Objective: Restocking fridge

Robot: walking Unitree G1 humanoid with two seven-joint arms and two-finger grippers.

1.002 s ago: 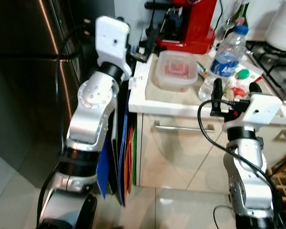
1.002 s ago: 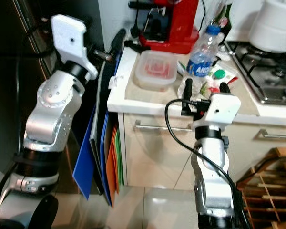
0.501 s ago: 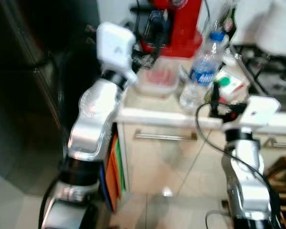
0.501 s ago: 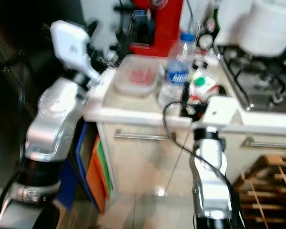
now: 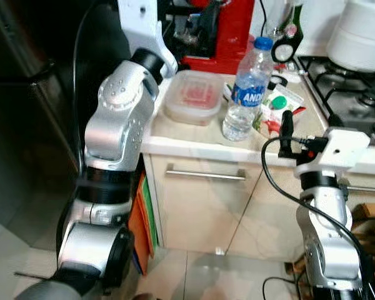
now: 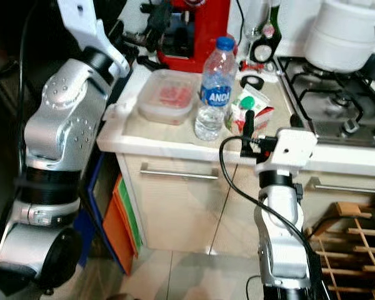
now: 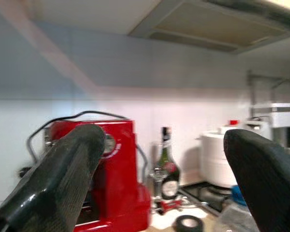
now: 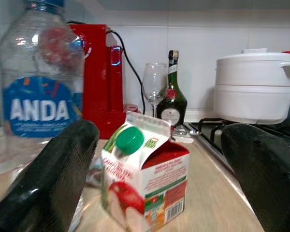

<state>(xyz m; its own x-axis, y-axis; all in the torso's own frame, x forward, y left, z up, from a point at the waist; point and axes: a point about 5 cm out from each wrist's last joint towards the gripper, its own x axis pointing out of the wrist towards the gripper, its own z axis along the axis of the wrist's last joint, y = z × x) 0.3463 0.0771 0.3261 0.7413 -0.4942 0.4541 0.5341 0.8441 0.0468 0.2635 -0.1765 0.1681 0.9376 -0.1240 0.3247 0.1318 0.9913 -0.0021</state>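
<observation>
Right pincer (image 8: 154,159) spread wide and released at the bench (image 6: 175,134) edge, facing a juice carton (image 8: 145,169) that stands beside the water bottle (image 6: 212,87). Left pincer (image 7: 164,179) raised, fingers apart, holding nothing, near the red coffee machine (image 6: 197,31). Lidded food container (image 6: 169,94) rests left of the bottle.

White tiled wall (image 8: 222,34), beige counter (image 5: 194,134), cream cabinet drawer (image 5: 203,200), glossy tiled floor (image 5: 194,275).
</observation>
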